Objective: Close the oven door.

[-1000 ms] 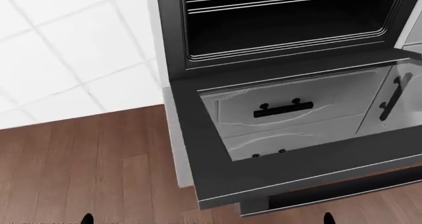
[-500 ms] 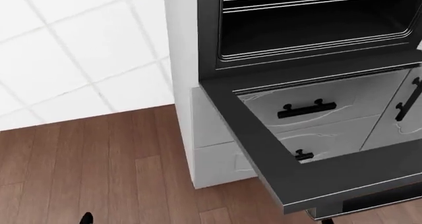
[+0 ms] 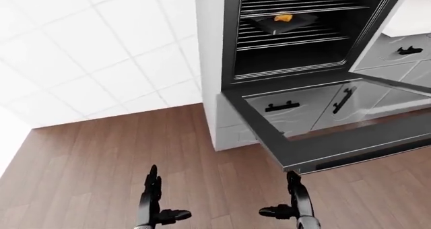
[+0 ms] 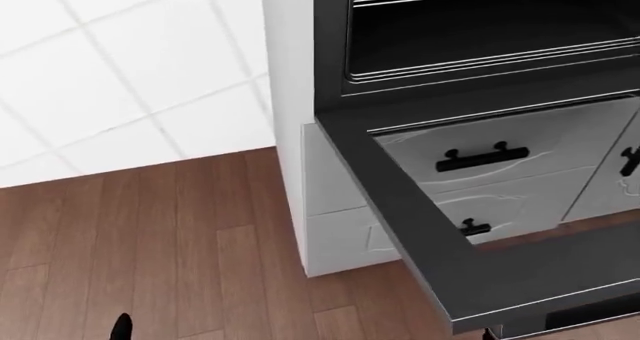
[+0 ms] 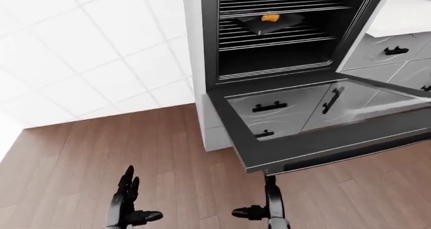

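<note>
The black oven (image 3: 296,32) stands at the top right of the left-eye view, its cavity open with wire racks. Its door (image 3: 337,145) hangs flat open, glass pane showing the drawers behind; the door also shows in the head view (image 4: 430,242). A dark tray with an orange item (image 3: 283,18) rests on a rack. My left hand (image 3: 153,198) is open, low at the bottom left. My right hand (image 3: 291,198) is open, just below the door's near edge. Neither touches the door.
Grey drawers with black handles (image 3: 283,106) sit under the oven. More grey cabinets (image 3: 404,49) stand at the right. A white tiled wall (image 3: 101,52) fills the left. Brown wood floor (image 3: 101,163) spreads below.
The whole head view has shifted: the oven and door slid right in the picture, so the camera has moved left. The door stays flat open.
</note>
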You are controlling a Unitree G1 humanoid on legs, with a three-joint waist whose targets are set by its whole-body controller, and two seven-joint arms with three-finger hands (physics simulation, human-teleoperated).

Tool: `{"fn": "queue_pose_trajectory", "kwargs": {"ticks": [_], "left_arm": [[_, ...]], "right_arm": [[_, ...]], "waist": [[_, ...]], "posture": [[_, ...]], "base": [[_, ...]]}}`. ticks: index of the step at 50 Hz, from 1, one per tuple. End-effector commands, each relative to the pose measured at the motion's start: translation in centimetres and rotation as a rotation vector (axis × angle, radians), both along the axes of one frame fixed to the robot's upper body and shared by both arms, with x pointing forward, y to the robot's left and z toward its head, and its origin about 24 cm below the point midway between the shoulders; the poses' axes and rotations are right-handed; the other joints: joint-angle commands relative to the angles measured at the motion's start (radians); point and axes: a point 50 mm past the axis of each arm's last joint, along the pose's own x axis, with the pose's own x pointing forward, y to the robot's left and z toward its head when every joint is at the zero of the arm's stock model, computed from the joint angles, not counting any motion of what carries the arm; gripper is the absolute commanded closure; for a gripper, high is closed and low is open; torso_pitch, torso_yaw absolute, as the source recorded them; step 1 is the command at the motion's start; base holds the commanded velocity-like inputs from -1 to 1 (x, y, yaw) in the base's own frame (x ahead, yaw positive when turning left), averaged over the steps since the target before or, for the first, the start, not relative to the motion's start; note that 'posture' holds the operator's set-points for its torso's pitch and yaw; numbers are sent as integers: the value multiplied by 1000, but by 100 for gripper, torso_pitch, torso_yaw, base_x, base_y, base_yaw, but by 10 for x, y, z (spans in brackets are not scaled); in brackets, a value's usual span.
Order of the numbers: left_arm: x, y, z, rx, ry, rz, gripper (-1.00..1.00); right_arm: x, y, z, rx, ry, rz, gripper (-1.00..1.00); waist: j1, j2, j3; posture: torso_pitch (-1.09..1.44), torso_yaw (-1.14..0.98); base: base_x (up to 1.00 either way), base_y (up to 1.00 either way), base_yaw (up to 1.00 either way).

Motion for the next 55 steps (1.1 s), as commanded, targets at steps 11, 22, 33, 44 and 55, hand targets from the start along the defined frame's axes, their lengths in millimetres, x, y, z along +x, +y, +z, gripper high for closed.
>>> {"fn": "queue_pose_trajectory", "kwargs": {"ticks": [11, 22, 33, 44, 55], "left_arm": [[6, 3, 3, -10, -10, -7, -100], [7, 2, 4, -27, -19, -13, -100], [7, 3, 4, -30, -16, -13, -100], [7, 3, 4, -33, -16, -11, -100], [7, 3, 4, -35, -15, -12, -100]], "right_arm": [[-1, -4, 2, 14, -20, 12, -100], [-2, -1, 1, 21, -18, 30, -100], [-3, 0, 1, 24, -15, 40, -100], [-3, 1, 1, 26, -14, 49, -100], [-3, 1, 1, 26, -14, 53, -100]], "waist": [[-2, 12, -7], [1, 44, 4], [-11, -43, 3], [-12, 31, 14], [-1, 36, 19]], "posture": [[0, 0], [0, 0], [0, 0], [0, 0], [0, 0]], "base": [[0, 5, 0], [0, 12, 0], [3, 11, 0], [10, 12, 0], [17, 20, 0]]}}
